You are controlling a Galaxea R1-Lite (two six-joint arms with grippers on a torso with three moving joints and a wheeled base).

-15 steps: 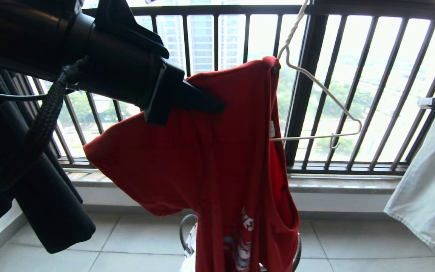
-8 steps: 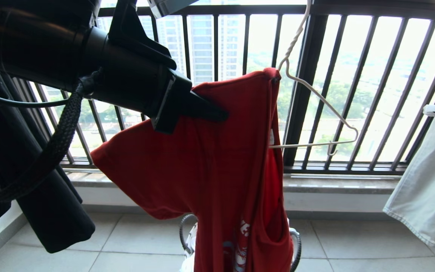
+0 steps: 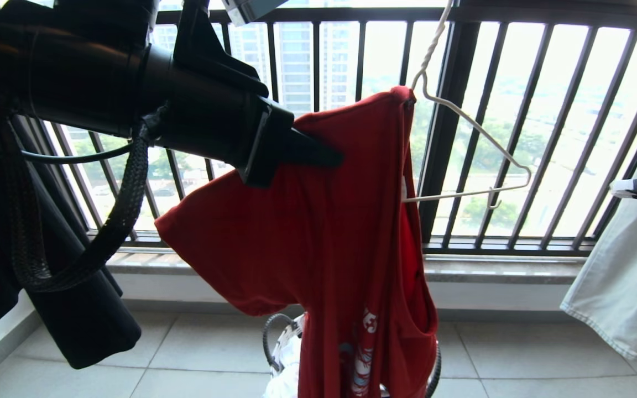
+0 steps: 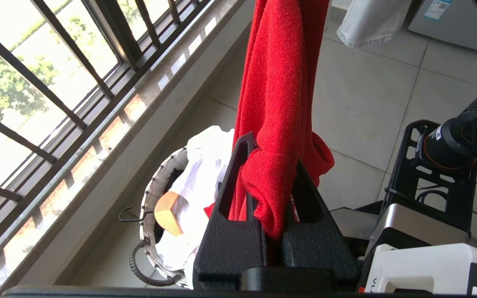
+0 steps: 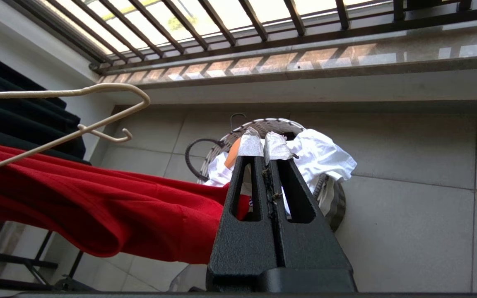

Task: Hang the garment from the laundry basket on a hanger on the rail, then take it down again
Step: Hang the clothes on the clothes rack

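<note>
The left gripper (image 3: 324, 157) is clamping a fold of the red T-shirt (image 3: 318, 243), which is hanging on only 1 shoulder of the wire hanger (image 3: 476, 160) above the laundry basket (image 4: 149, 207). The right gripper (image 5: 265, 147) is fully closed and holding nothing. Judging by this, the shirt is either half hung or half removed; the frames are not showing which.

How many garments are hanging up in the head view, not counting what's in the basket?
3: the red T-shirt on the wire hanger at centre, a black garment far left, a pale garment far right. Others may hang out of frame.
</note>
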